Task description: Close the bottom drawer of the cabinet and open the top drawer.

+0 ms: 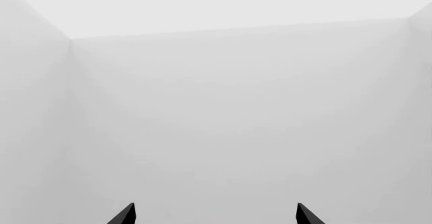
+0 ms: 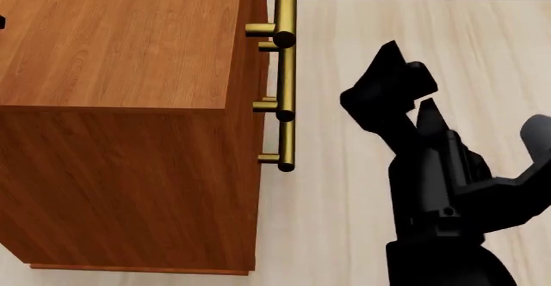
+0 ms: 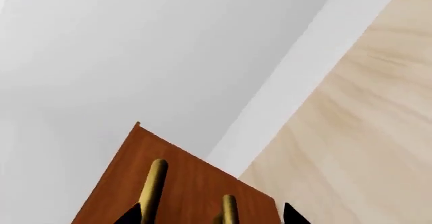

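The right end effector [image 3: 210, 215], fingers spread apart and empty, points at the brass bar handles [image 3: 153, 186] of the reddish-brown wood-grain cabinet [image 2: 120, 105], near but apart.

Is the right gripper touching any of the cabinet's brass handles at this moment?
Apart. The head view shows bare floor between the right gripper and the brass handles on the cabinet. The right wrist view shows open fingertips short of the bars.

no readable text, no labels, no brand marks, no numbers, no signs
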Tool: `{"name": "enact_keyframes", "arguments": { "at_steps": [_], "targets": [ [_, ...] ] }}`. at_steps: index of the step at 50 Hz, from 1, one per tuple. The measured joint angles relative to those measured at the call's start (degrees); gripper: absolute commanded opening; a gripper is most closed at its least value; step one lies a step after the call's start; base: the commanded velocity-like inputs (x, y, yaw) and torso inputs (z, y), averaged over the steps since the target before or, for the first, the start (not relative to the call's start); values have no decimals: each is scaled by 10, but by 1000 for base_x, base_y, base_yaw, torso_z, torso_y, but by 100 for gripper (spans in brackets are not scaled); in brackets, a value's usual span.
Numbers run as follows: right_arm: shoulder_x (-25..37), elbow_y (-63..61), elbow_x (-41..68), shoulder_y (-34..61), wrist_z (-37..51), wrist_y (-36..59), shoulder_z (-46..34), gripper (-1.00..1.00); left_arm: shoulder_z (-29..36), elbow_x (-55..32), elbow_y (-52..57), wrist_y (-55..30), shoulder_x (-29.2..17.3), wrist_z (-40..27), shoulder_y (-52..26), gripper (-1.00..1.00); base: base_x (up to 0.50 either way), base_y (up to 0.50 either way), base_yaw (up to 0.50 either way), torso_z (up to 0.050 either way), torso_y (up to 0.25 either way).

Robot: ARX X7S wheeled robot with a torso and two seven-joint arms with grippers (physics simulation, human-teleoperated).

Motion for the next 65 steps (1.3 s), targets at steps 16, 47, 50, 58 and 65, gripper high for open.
{"name": "enact_keyframes", "arguments": {
  "at_steps": [16,47,50,58,65],
  "targets": [
    [-6,-17,101,7,54,-22,-22,100,-1,-2,0,3,-4,-3,4,100,0,0,0,0,0],
    [7,53,124,43,43,-58,-96,100,1,-4,-3,12,-10,-6,8,100,0,0,0,0,0],
    [8,64,123,49,38,-61,-103,100,2,-4,-4,13,-10,-6,8,100,0,0,0,0,0],
    [8,98,119,65,25,-68,-121,100,2,-5,-5,14,-12,-7,8,100,0,0,0,0,0],
    [9,125,119,78,16,-74,-135,100,4,-5,-7,16,-12,-8,7,100,0,0,0,0,0]
  ]
}}
